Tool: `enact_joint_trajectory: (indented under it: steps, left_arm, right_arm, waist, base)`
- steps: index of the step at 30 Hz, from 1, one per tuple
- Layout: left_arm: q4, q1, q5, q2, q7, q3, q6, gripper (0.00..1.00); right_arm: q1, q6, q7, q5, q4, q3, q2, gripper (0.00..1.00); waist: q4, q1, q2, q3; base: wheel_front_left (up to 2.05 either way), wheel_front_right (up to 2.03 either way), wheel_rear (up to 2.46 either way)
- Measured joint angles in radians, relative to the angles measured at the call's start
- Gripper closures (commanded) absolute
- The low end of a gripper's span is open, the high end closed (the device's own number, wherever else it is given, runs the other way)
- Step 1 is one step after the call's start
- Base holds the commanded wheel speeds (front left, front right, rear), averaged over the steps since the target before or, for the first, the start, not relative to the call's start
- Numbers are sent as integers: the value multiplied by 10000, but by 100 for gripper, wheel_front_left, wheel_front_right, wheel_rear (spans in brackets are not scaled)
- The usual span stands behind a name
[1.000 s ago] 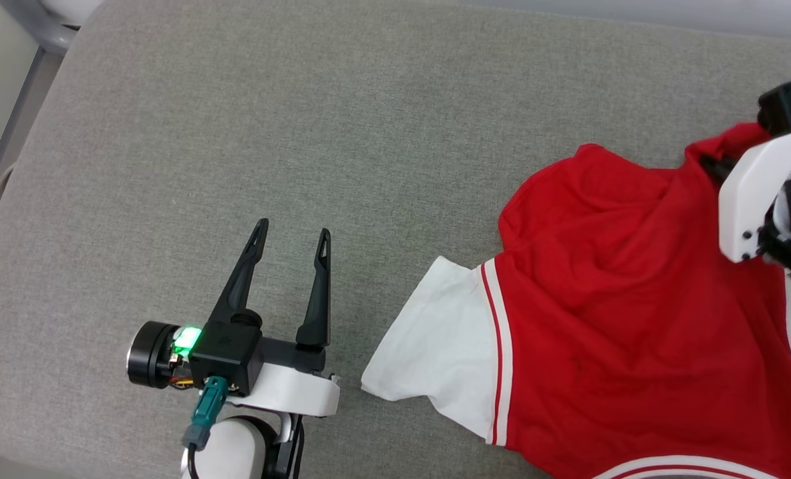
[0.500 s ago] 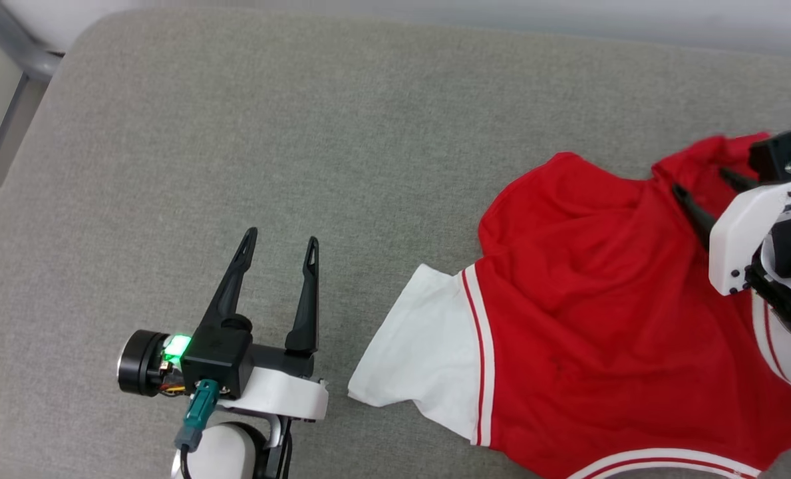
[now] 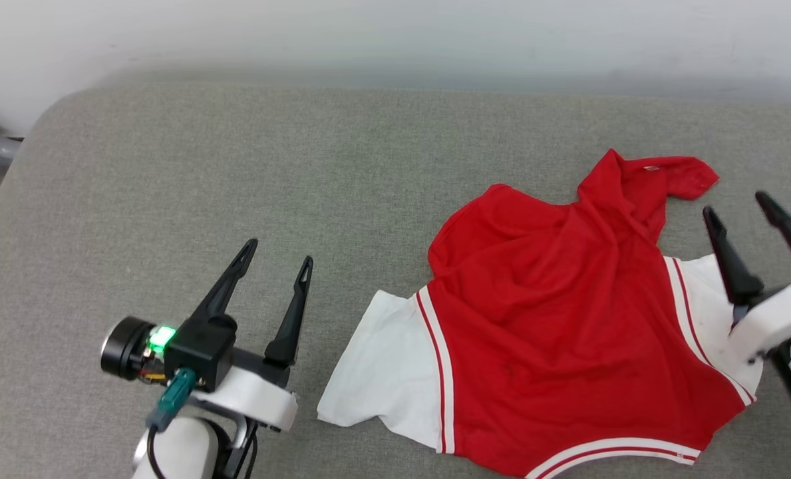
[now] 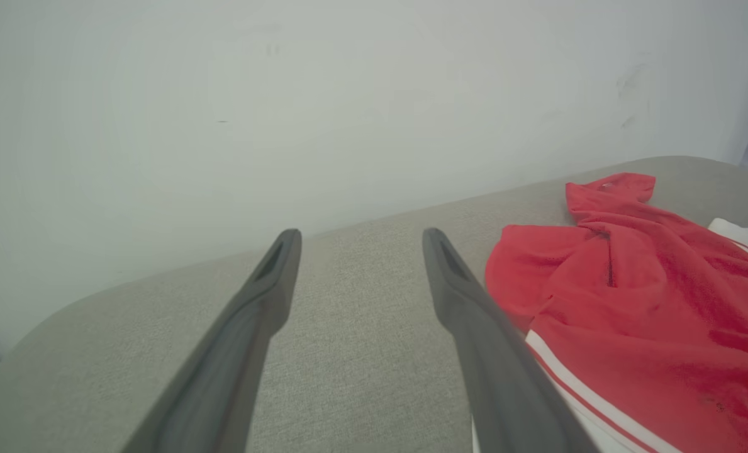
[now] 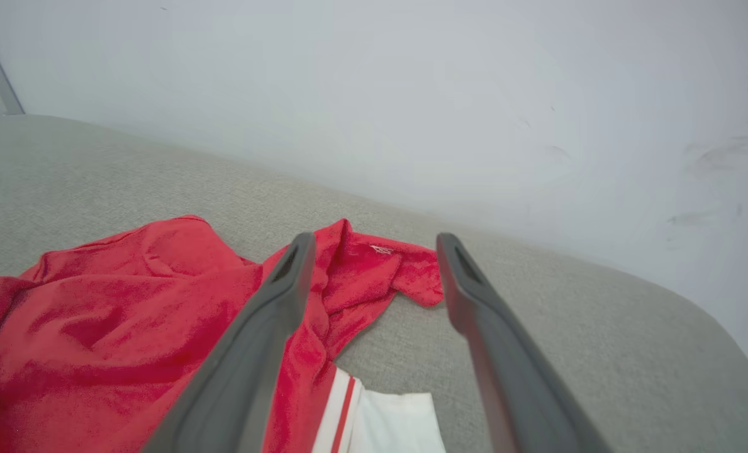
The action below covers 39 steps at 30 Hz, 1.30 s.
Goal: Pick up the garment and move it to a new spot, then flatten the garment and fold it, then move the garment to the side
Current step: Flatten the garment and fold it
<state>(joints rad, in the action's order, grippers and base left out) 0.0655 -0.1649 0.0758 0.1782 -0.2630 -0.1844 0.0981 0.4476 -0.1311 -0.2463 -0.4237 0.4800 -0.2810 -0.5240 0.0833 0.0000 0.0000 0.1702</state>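
Your right gripper [image 3: 734, 203] has let go since a second ago. It was pinched on the far right corner of the shirt [image 3: 568, 332] and holding that bit up. Now its two fingers are spread wide with nothing between them, sitting just off the shirt's right side. The head view tilted up as well (that's why the wall [image 3: 395, 33] shows now, so don't read the whole shift as the cloth moving). Your left gripper [image 3: 279, 251] is the same as before: fingers wide, empty, parked over bare cushion [image 3: 235, 166].

The shirt is lying on the cushion right of the middle, plain red side up, rumpled and nowhere near flat. One white sleeve [image 3: 382, 359] sticks out to the left and the other sleeve [image 3: 708, 293] to the right, so its long line runs left to right across you. A striped band [image 3: 608, 449] runs along the near edge. The dropped corner [image 3: 661, 176] is twisted up at the far right.

Flattening looks like the step you're on, and that corner is what it turns on. It lies just far and left of the right fingertips, and the right wrist view has it sitting between the two fingers, so the right arm is the obvious pick. Your left arm has a stretch of bare cushion between it and the left sleeve, which is off to its right and a bit nearer. It would have to travel right before pinning anything.
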Motion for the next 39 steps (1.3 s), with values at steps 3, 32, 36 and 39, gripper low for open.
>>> enact_joint_trajectory:
  steps: [3,32,36,39]
  left_arm:
    - [150,-598,255,479,470,-456,205,0]
    - [307,-3888,7798,4773,11016,-7093,311,0]
    - [761,-3911,7808,4763,10661,-7457,311,0]
    - [1137,-4071,7524,4744,10328,-7846,314,0]
  right_arm:
    - [-1177,0,48,591,-1181,930,585,0]
    - [-4043,0,1563,2226,-5881,2522,2951,0]
    - [-4011,0,1484,2240,-5816,2508,3020,0]
    - [-3984,0,1417,2242,-5739,2510,3026,0]
  waist:
    - [-84,0,0,-136]
    - [-942,0,1,146]
    - [-1042,0,0,312]
    - [-1091,-1,0,422]
  base:
    - [0,0,0]
    - [0,0,0]
    - [0,0,0]
    - [0,0,0]
